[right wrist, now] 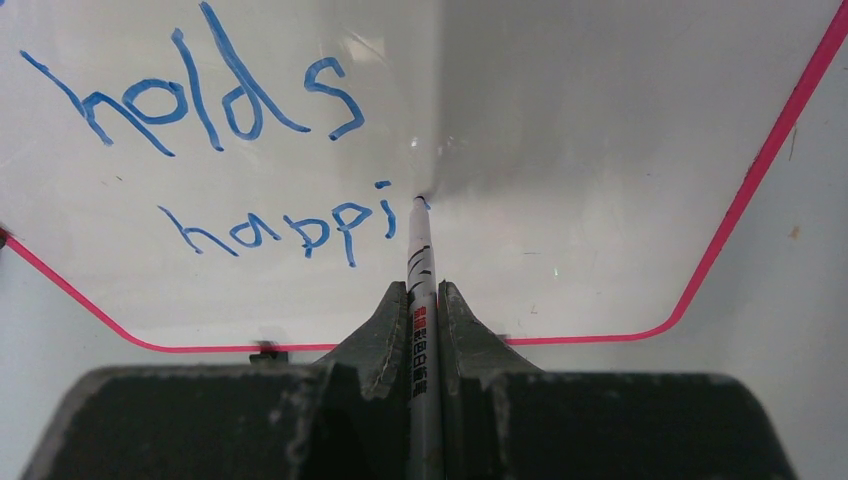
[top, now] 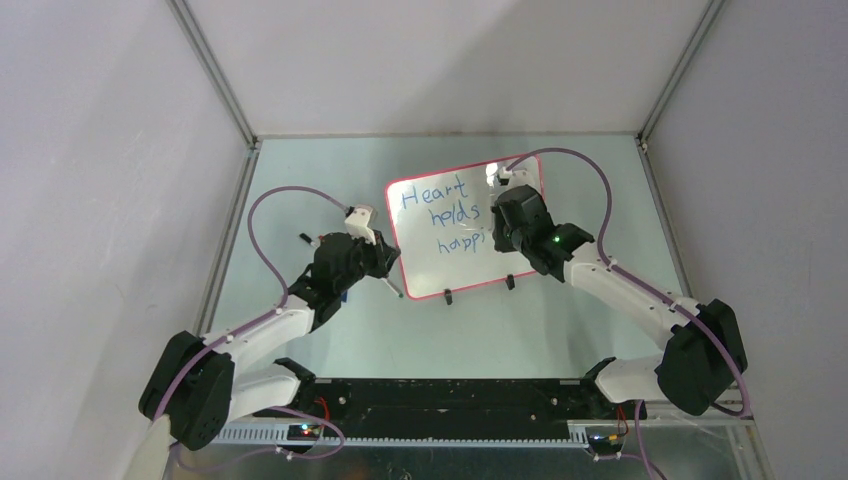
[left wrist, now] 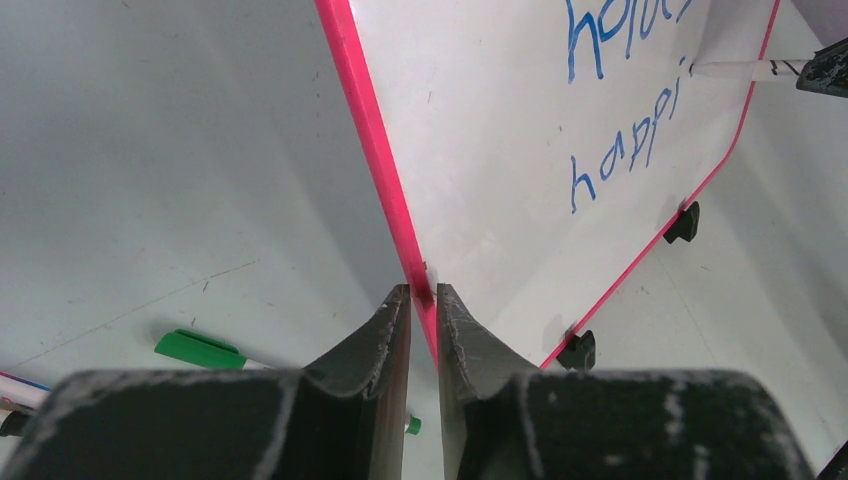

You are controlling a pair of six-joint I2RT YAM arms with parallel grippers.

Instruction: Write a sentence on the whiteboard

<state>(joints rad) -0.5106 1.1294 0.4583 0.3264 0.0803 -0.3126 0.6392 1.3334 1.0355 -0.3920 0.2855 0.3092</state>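
The whiteboard [top: 440,275], white with a thin red frame, stands tilted mid-table on two black feet [top: 448,296]. The sentence [top: 440,215] on it reads "Heart holds happi" in blue. My left gripper [left wrist: 423,292] is shut on the board's red left edge [left wrist: 370,130], one finger on each face. My right gripper [right wrist: 423,290] is shut on a white marker [right wrist: 420,250]. The marker's tip touches the board just right of "happi" [right wrist: 290,230]. From above, the right gripper [top: 503,225] hovers over the board's right half and the left gripper [top: 385,262] is at about the middle of its left edge.
A green-capped marker [left wrist: 200,350] lies on the table left of the board, under my left wrist. More marker ends [left wrist: 15,395] show at the frame's left edge. A small black item [top: 305,238] lies farther left. Grey walls enclose the table on three sides.
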